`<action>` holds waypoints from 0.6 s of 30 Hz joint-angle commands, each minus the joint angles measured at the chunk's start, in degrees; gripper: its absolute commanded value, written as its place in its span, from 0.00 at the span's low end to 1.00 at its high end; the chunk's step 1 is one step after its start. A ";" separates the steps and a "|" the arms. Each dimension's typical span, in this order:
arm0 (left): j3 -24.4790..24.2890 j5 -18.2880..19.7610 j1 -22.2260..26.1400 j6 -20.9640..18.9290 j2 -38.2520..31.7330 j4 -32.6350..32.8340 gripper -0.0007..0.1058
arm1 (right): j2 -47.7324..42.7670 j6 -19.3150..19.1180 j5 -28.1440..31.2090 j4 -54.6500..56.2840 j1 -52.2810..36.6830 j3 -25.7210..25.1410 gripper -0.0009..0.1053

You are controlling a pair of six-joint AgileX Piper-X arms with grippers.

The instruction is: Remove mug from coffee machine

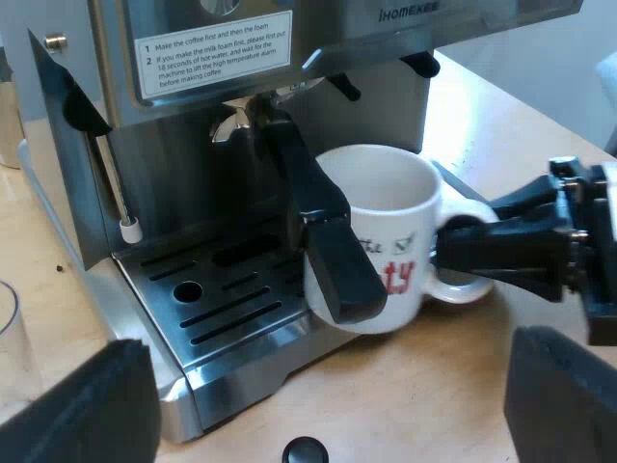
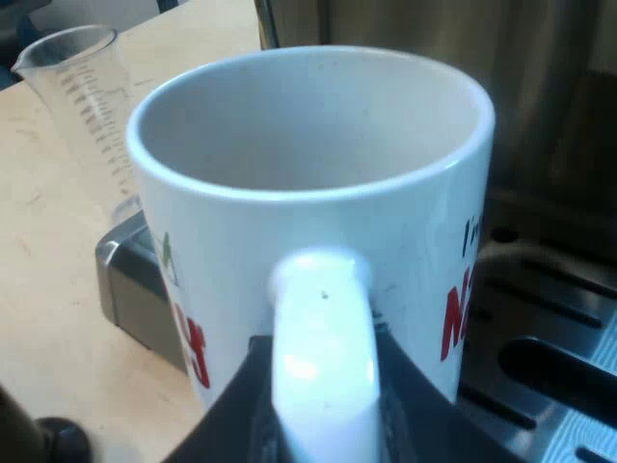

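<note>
A white mug (image 1: 386, 207) with red lettering stands at the outer edge of the espresso machine's (image 1: 193, 116) drip tray (image 1: 207, 309), beside the locked-in holder's dark handle (image 1: 323, 241). Whether its base rests on the tray I cannot tell. My right gripper (image 1: 463, 246) reaches in from the side and is shut on the mug's handle (image 2: 323, 328), its black fingers (image 2: 241, 405) pressed on both sides of the white loop. The mug (image 2: 318, 174) is empty inside. My left gripper (image 1: 328, 405) hovers low over the table before the tray, open wide with nothing between its fingers.
A clear measuring glass (image 2: 77, 87) stands on the wooden table beside the tray, its rim near my left finger (image 1: 8, 328). A small black knob (image 1: 306, 450) sits on the table near the tray's corner. The steam wand's white tip (image 1: 130, 230) hangs over the tray.
</note>
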 commanded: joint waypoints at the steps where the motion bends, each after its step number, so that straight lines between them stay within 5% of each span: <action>1: -0.08 0.30 -0.30 -0.56 -0.03 -0.21 0.82 | -3.29 -0.15 -0.56 -1.42 0.19 1.27 0.01; 8: -0.08 1.12 -0.30 -0.56 -0.03 -0.21 0.82 | -8.86 -0.15 0.87 -1.44 0.19 5.13 0.01; 9: -0.08 3.77 -0.30 -0.56 -0.03 -0.21 0.82 | -9.08 -0.15 0.93 -1.44 0.19 5.31 0.01; 18: -0.08 8.27 -0.30 -0.56 -0.03 -0.21 0.82 | -22.82 -0.15 4.90 -0.75 0.19 13.31 0.01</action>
